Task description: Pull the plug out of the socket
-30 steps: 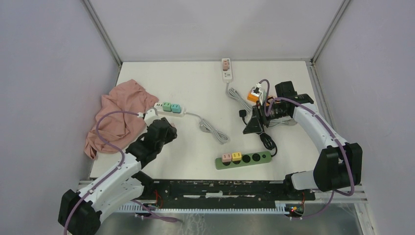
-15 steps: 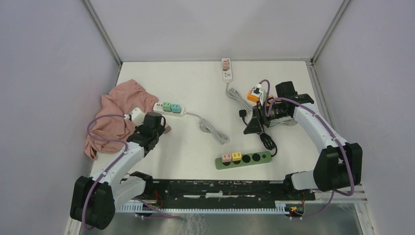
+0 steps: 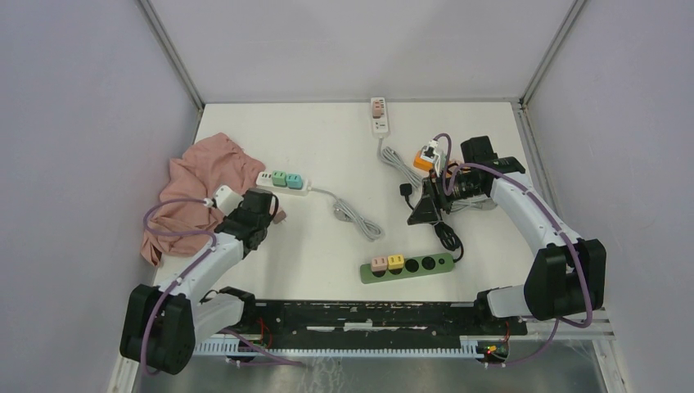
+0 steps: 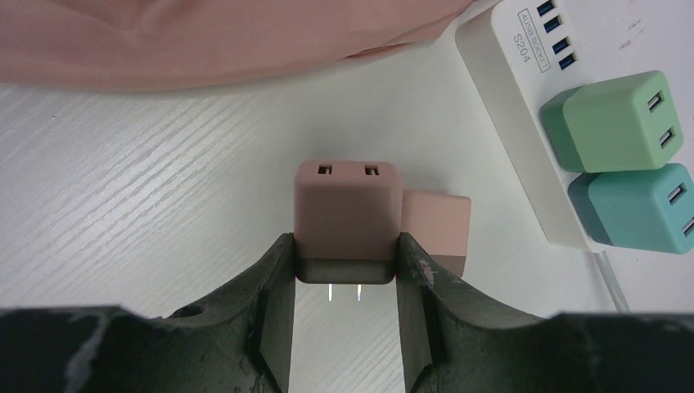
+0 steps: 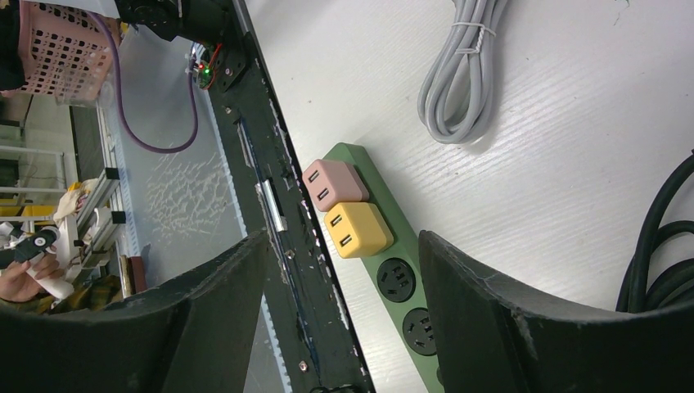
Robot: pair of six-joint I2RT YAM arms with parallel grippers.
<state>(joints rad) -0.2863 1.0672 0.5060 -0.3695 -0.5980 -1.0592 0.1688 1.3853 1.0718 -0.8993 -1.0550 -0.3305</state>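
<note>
While both arms reach out over it, the table (image 3: 344,237): a white wood-grain top carrying everything below.
Cloth: a crumpled pink fabric cloth (image 3: 192,192) at the left side, its edge near the left end of the white strip.
Green strip: a long green power strip (image 3: 421,265) near the front edge, with a pink cube adapter (image 5: 334,183) and a yellow cube adapter (image 5: 358,230) seated side by side at one end; the round sockets past them are bare.
White strip: a white rectangular power strip with a row of USB ports (image 4: 524,123), lying just right of the cloth, its grey cable (image 3: 360,217) coiled toward the middle.
Left gripper (image 4: 344,270): close to the near side of the white strip, its dark fingers (image 4: 274,282) clamped on either flank of the dusty-pink cube plug.
Right gripper (image 5: 340,246): over at the right beside a black cable (image 3: 446,237), fingers spread wide with nothing between them.
Seated plugs: a green cube plug (image 4: 618,120) and a teal cube plug (image 4: 642,209) sit next to each other in the white strip.
Dusty-pink cube plug (image 4: 348,209): out of any socket and apart from the white strip, with two USB openings on its far face.
Loose plug: a second pink cube plug (image 4: 438,229) lies on the table, touching the held one's right side.
Prongs: two bare metal prongs (image 4: 344,292) show on the held plug, pointing back toward the wrist.
</note>
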